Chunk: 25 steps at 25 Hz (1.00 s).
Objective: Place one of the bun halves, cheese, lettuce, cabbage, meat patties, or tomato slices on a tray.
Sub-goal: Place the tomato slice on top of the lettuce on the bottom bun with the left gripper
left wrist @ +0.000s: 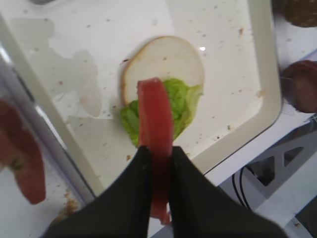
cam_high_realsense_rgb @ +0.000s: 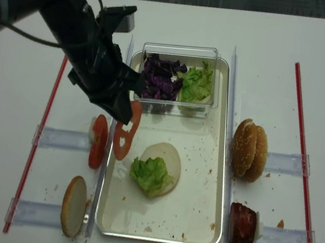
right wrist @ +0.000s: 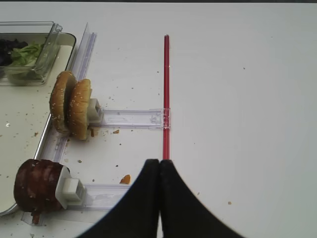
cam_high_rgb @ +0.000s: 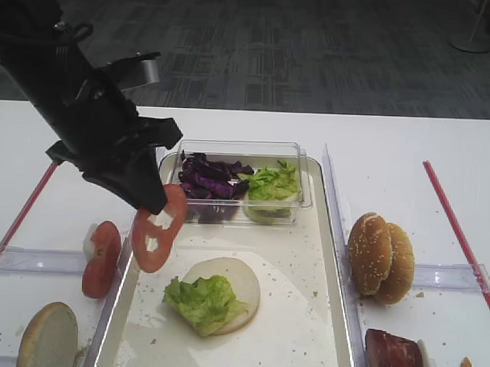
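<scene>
One tomato slice (cam_high_rgb: 157, 229) hangs pinched edge-on between the left gripper (left wrist: 157, 161) fingers, above the tray's (cam_high_rgb: 336, 259) left rim. The left wrist view alone shows it lined up over the flat bun half (left wrist: 166, 62) and its frilly lettuce (left wrist: 183, 99). Both overhead views show the slice's holed, floppy ring shape (the wrist view gives only a red strip).

The right gripper (right wrist: 159, 166) appears only in its own wrist view, fingers pressed together on nothing, over bare white tabletop (right wrist: 247, 99) beside a red strip (right wrist: 166, 89). That view also shows the sesame-seeded domed buns (right wrist: 72, 106) and dark meat patty (right wrist: 37, 188) standing on edge in clear plastic holders.

Purple cabbage shreds (cam_high_realsense_rgb: 160, 78) sit in a clear tub (cam_high_realsense_rgb: 182, 48).
</scene>
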Motion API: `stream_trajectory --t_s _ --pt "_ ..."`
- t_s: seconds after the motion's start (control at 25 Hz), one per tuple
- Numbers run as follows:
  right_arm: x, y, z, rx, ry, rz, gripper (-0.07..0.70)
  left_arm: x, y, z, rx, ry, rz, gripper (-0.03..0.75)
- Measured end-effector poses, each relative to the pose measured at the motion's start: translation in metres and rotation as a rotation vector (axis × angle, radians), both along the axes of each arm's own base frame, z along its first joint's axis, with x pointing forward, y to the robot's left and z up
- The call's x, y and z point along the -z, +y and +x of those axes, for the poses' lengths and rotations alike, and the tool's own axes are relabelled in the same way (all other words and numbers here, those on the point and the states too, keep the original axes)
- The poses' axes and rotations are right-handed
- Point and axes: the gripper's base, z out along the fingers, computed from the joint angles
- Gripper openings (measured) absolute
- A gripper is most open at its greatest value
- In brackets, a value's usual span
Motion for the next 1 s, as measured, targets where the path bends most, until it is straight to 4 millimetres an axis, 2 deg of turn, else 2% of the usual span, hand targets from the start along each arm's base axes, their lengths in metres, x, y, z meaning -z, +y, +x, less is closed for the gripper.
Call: stream_trajectory --t_s 0.28,0.8,1.0 --pt "0.0 0.0 0.0 0.001 0.0 0.001 0.036 -0.006 -0.01 -0.001 0.077 -0.031 -0.133 0.052" --pt "0.0 0.0 0.0 0.001 0.0 0.001 0.036 -0.013 -0.02 -0.001 0.051 -0.014 -0.267 0.052" --pt "0.0 0.0 0.0 0.001 0.0 0.001 0.036 -0.003 -0.022 -0.008 0.02 0.051 -0.309 0.052"
